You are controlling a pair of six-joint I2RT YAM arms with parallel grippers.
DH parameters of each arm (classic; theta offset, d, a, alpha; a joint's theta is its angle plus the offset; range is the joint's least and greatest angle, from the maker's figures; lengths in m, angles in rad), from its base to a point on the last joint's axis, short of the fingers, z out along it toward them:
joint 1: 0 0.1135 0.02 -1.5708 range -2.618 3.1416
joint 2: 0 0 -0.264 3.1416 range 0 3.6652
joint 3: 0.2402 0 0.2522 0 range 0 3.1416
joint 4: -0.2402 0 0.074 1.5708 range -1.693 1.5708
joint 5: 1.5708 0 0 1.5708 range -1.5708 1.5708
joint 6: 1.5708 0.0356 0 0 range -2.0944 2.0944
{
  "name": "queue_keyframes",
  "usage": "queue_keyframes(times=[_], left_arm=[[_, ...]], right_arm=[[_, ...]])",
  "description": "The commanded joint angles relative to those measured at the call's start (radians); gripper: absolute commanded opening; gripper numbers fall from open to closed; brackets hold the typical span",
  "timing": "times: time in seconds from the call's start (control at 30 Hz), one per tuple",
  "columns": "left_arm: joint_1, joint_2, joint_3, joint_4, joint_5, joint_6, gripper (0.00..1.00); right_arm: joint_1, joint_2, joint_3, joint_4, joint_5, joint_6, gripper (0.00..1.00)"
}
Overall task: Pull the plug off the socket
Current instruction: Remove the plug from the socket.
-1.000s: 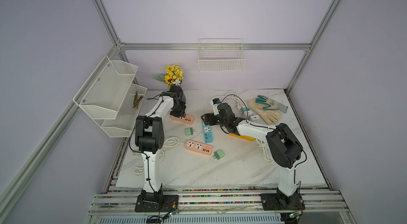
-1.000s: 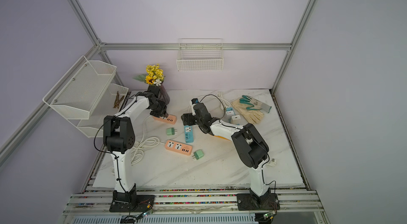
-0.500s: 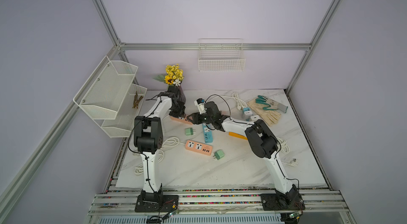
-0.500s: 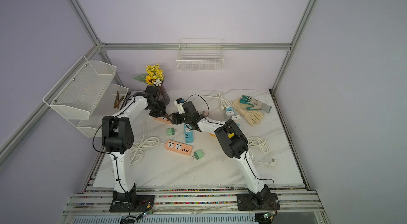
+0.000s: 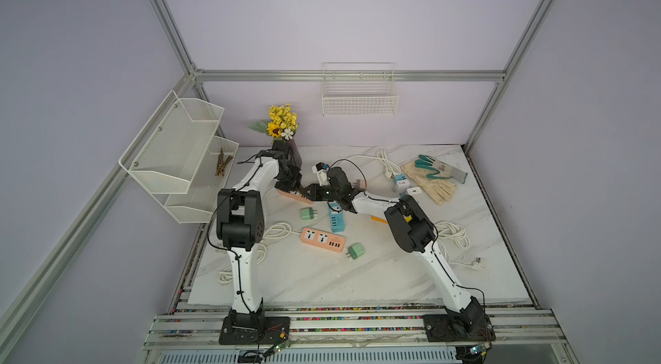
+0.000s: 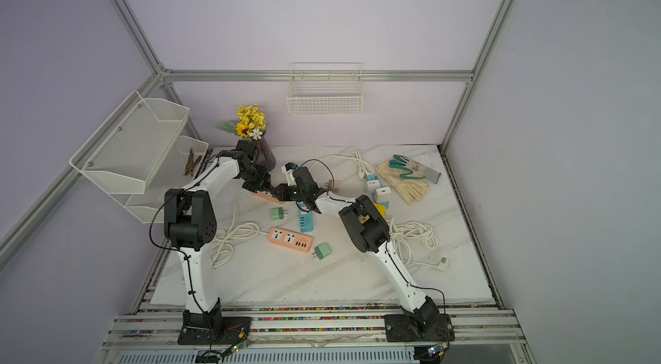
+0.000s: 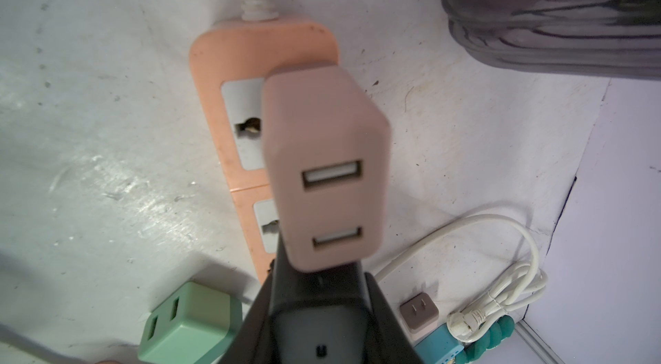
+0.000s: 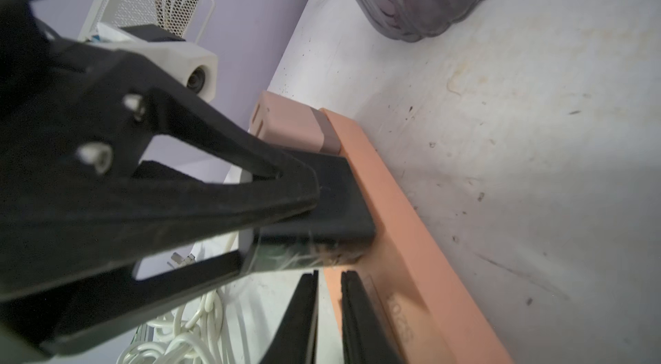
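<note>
Toward rear-left corner of table [image 5: 357, 280] | pink plug [image 7: 322, 165] seated in orange strip [image 7: 229, 69] | my R gripper [image 8: 329, 283] pinched narrow on strip's end | my L gripper [image 8: 311, 230] beside plug, can't tell its grip

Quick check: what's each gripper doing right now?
Left gripper: beside the plug, which sits in the orange power strip; can't tell its grip.
Right gripper: nearly shut, nothing visibly held, tips by the strip.
</note>
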Motion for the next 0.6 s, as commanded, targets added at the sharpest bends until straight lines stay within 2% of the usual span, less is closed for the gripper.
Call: queue_keyframes(times=[0.0,0.17,0.33,0.57], left_arm=[[-0.006,-0.024,-0.006,-0.040,0.046,0.037,0.02],[-0.007,-0.008,0.085,-0.087,0.033,0.064,0.02],[-0.017,-0.019,0.117,-0.122,0.003,0.079,0.04],[-0.021,-0.026,0.116,-0.122,0.027,0.087,0.06]], right_arm=[[0.007,0.045,0.042,-0.125,0.076,0.016,0.17],[0.007,0.066,0.034,-0.294,0.171,0.005,0.14],[0.007,0.030,0.005,-0.358,0.277,-0.007,0.12],[0.012,0.044,0.043,-0.416,0.300,0.005,0.10]])
